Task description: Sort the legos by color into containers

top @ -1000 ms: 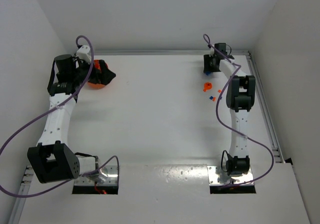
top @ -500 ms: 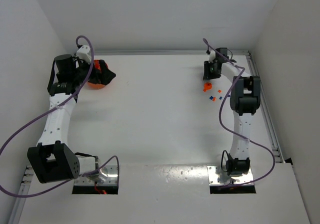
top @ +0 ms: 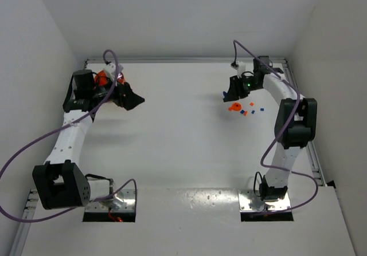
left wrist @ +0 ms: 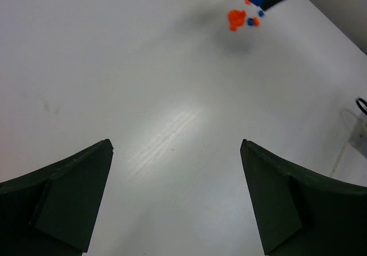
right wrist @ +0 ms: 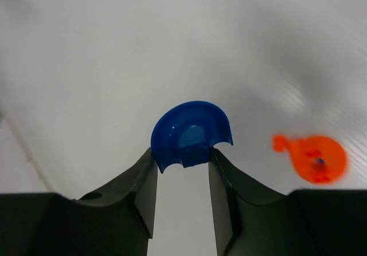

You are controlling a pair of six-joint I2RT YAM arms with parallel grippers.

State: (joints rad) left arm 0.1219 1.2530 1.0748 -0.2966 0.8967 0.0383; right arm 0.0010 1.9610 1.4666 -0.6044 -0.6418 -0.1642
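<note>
My right claw (right wrist: pixel 182 153) is clamped on a small blue bowl (right wrist: pixel 192 131), just left of the orange round piece (right wrist: pixel 315 158). Loose legos (top: pixel 245 112) sit beside that piece. My left claw (left wrist: pixel 176 147) hangs wide open.

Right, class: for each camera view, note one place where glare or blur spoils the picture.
Left wrist view: glare streak on the table, far legos soft. Right wrist view: blue bowl in the right gripper sharp, orange piece on the table blurred. Top external view: sheen on the table's near edge.
</note>
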